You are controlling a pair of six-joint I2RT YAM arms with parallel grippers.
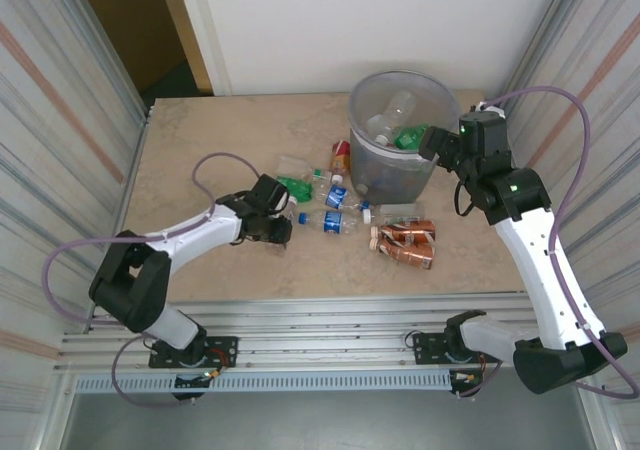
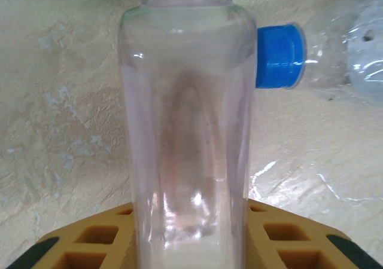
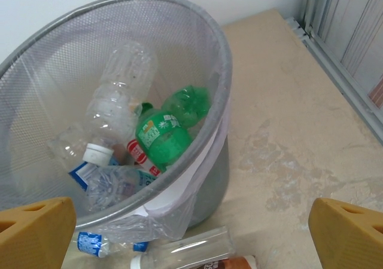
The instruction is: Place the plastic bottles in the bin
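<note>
1. Tall clear plastic bottle [image 2: 188, 131]: transparent, smooth, glossy, bright glints down its wall.
2. Blue plastic screw cap [image 2: 280, 56]: opaque, finely ribbed, soft sheen.
3. Round grey bin [image 3: 185, 48]: fine mesh wall, metal by the look, matt, with a smooth solid rim.
4. Clear bag liner [image 3: 179, 218]: thin plastic film, wrinkled, shiny.
5. Crumpled green plastic bottle [image 3: 164, 138]: translucent, dented, glossy.
6. Beige tabletop [image 1: 200, 150]: stone-patterned, mottled, smooth, low sheen.
7. Left gripper fingers [image 2: 287, 239]: orange plastic, matt, moulded with square pockets.
8. Striped side walls [image 1: 60, 100]: ribbed panels, dull silver, metal-looking.
</note>
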